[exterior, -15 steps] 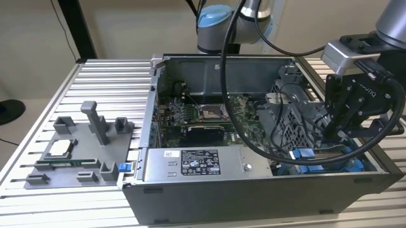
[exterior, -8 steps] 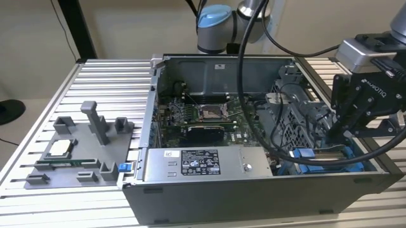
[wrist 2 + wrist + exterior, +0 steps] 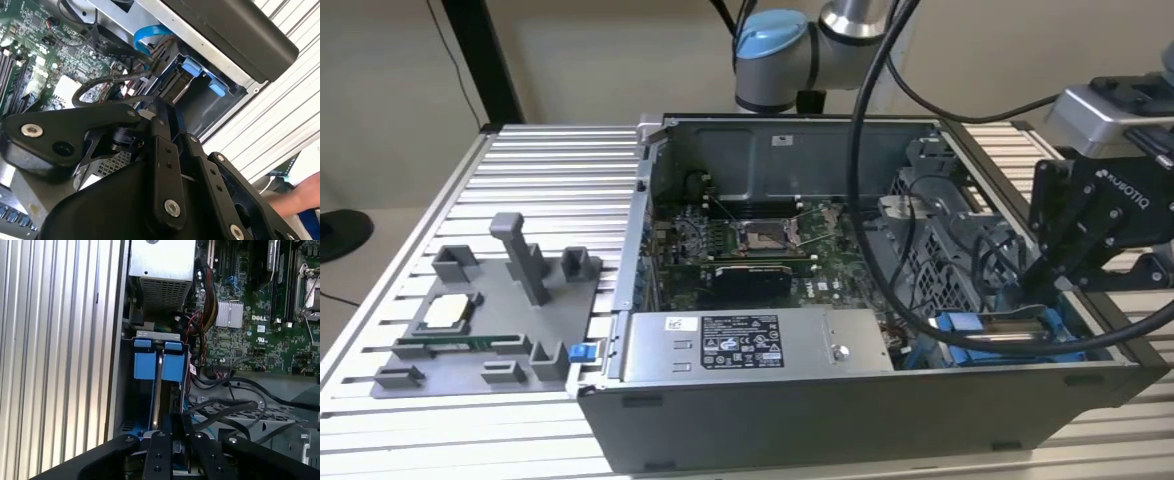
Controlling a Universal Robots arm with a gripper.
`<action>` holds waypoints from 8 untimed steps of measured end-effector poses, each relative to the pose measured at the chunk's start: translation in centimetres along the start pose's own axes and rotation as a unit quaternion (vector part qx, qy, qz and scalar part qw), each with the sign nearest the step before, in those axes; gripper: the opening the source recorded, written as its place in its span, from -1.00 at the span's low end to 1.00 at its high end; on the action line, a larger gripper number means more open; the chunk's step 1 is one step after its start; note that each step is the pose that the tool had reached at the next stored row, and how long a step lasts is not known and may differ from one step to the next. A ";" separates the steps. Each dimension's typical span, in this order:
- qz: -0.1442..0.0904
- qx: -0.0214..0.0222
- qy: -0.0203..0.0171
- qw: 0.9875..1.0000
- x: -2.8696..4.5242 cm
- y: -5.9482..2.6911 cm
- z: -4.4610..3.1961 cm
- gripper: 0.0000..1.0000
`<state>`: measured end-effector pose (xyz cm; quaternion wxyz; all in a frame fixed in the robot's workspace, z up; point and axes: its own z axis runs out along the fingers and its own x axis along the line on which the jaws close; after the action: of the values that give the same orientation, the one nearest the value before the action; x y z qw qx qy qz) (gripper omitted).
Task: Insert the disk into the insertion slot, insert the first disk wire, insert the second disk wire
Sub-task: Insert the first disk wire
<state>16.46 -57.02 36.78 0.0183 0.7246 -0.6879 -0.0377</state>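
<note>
Gripper [image 3: 1051, 292] was nearly closed on the disk [image 3: 1014, 327] over the slot [image 3: 1087, 352], exterior view's near right; likely stiff, heavy, shock-sensitive, so grip the blue frame.

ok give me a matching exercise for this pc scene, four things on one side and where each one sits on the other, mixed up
Things
1. power supply box
2. motherboard
3. grey fixture
4. gripper

Places
A. on the table outside the case, at the exterior view's left
B. over the insertion slot, in the case's corner at the exterior view's right
C. flat on the case floor, mid-case
D. against the case wall nearest the exterior camera

Pairs: 1-D, 2-C, 3-A, 4-B
</note>
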 end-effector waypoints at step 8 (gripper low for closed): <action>0.001 -0.004 -0.004 1.000 0.11 -0.96 0.86 -1.00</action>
<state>17.35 -57.05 35.84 0.0185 0.7236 -0.6886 -0.0431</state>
